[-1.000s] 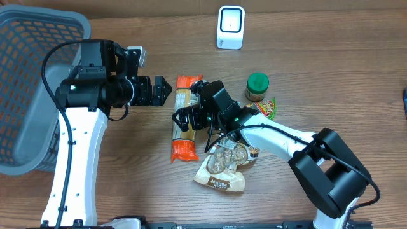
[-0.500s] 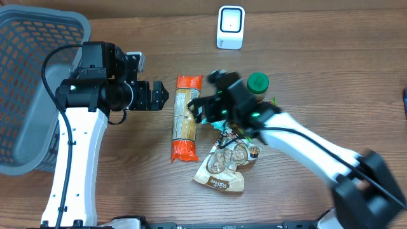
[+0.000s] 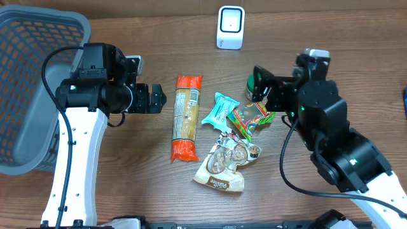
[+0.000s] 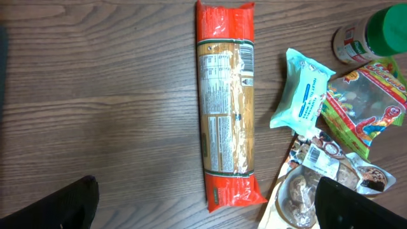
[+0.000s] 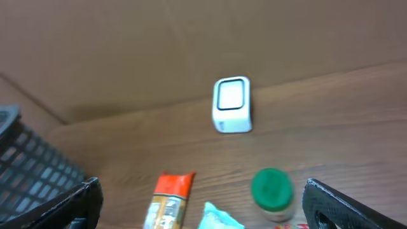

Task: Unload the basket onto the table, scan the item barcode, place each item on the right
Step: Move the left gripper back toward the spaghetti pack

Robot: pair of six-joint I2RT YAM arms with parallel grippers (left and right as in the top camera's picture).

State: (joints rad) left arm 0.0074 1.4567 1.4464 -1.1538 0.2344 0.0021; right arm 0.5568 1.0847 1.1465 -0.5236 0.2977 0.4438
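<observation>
- Overhead: the pasta packet point(image 3: 186, 117) lies flat on the table point(image 3: 146, 187), lengthwise towards the camera's top edge, with an orange end at each tip.
- Overhead: the left gripper point(image 3: 159, 99) sits just left of the pasta packet's upper half, apart from it, pointing at it with nothing between its jaws.
- Overhead: a teal packet point(image 3: 220, 109) lies just right of the pasta packet, with a candy bag point(image 3: 249, 117) beyond it. A cookie bag point(image 3: 222, 168) lies right of the packet's lower end.
- Overhead: the right gripper point(image 3: 261, 83) is well to the right of the pasta packet, past the candy bag, and carries nothing.
- Overhead: the white scanner point(image 3: 230, 27) stands beyond the pasta packet's top end and off to the right, well apart. A grey basket point(image 3: 44, 19) stands far to its left.
- Left wrist: the pasta packet runs up the middle, its printed label facing up. The two fingertips point(image 4: 51, 207) show in the bottom corners, spread wide and touching nothing.
- Left wrist: a green-lidded jar point(image 4: 381, 32) stands right of the packet, past the teal packet.
- Right wrist: the view is blurred. The fingertips point(image 5: 356, 203) stand wide apart in the bottom corners, empty. The pasta packet's orange end shows low between them, with the scanner beyond it to the right.
</observation>
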